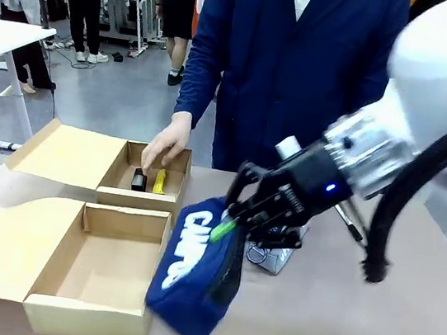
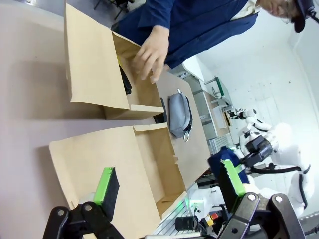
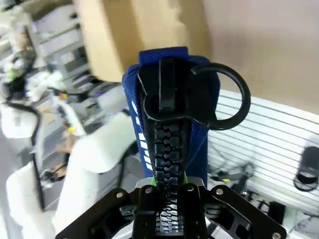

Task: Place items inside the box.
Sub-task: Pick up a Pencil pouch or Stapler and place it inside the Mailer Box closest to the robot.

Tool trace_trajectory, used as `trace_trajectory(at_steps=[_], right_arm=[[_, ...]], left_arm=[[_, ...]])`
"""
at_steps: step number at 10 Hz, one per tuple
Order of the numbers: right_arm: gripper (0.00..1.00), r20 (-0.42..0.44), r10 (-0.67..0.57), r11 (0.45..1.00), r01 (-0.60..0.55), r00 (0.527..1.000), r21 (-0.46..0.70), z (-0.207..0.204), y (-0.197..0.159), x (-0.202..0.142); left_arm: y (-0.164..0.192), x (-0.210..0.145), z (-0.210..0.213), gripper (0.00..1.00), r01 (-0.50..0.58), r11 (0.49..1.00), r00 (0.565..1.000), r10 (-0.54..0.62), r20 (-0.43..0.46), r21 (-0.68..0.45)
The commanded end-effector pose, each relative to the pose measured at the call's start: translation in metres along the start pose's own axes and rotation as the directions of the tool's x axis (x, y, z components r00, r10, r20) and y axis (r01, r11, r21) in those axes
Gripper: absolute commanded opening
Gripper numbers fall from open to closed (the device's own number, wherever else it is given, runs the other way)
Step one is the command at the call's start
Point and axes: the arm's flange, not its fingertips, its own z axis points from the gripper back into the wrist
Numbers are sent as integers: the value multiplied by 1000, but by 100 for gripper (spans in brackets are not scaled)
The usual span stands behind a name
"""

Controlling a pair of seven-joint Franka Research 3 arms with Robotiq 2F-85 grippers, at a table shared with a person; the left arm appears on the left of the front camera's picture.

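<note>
My right gripper [image 1: 230, 227] is shut on the navy "CAMPUS" pouch [image 1: 190, 275], which hangs tilted beside the near open cardboard box [image 1: 71, 300]. In the right wrist view the pouch's zipper end [image 3: 167, 124] is pinched between the fingers of the gripper [image 3: 167, 191]. My left gripper [image 2: 169, 184] stands open off to the side of the boxes, holding nothing. The far box [image 1: 140, 197] holds a black stapler [image 1: 139, 179] and the yellow utility knife [image 1: 159, 180]. A person's hand [image 1: 167, 144] reaches into it. The grey pouch [image 1: 277, 258] lies on the table behind the navy one.
The near box has nothing inside, and both boxes' lids lie folded out to the left. A thin black marker [image 1: 350, 224] lies on the table at the right, behind my right arm. The person stands close at the far edge.
</note>
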Motion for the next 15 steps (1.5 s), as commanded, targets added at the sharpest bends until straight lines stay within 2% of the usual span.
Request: trace_trajectory(at_steps=[1,2,3,4,5,7,9,11,12,13,15], right_arm=[[8,11,-12,994,11,1000,104,23,0,4],[8,11,-12,994,11,1000,104,23,0,4],[8,-5,-3,1000,3,1000,-9,-2,-2,2],[8,-63,37,994,-43,997,-102,-15,8,-11],[8,-74,103,987,-112,992,-118,-34,35,-8],[8,-45,186,963,-192,981,-189,-70,98,9],[8,-18,204,935,-201,979,-294,-114,146,23],[8,72,210,924,-174,975,-341,-143,182,34],[8,90,185,926,-143,979,-351,-151,193,43],[8,143,158,932,-100,977,-350,-159,197,51],[8,189,149,938,-79,971,-337,-178,198,68]], left_arm=[[-2,1,-1,100,18,1000,1000,-18,11,-15],[-2,1,-1,100,18,1000,1000,-18,11,-15],[-2,1,-1,100,18,1000,1000,-18,11,-15],[-2,1,-1,100,18,1000,1000,-18,11,-15],[-2,1,-1,100,18,1000,1000,-18,11,-15],[-2,1,-1,100,18,1000,1000,-18,11,-15],[-2,1,-1,100,18,1000,1000,-18,11,-15],[-2,1,-1,100,18,1000,1000,-18,11,-15],[-2,1,-1,100,18,1000,1000,-18,11,-15],[-2,1,-1,100,18,1000,1000,-18,11,-15],[-2,1,-1,100,18,1000,1000,-18,11,-15]])
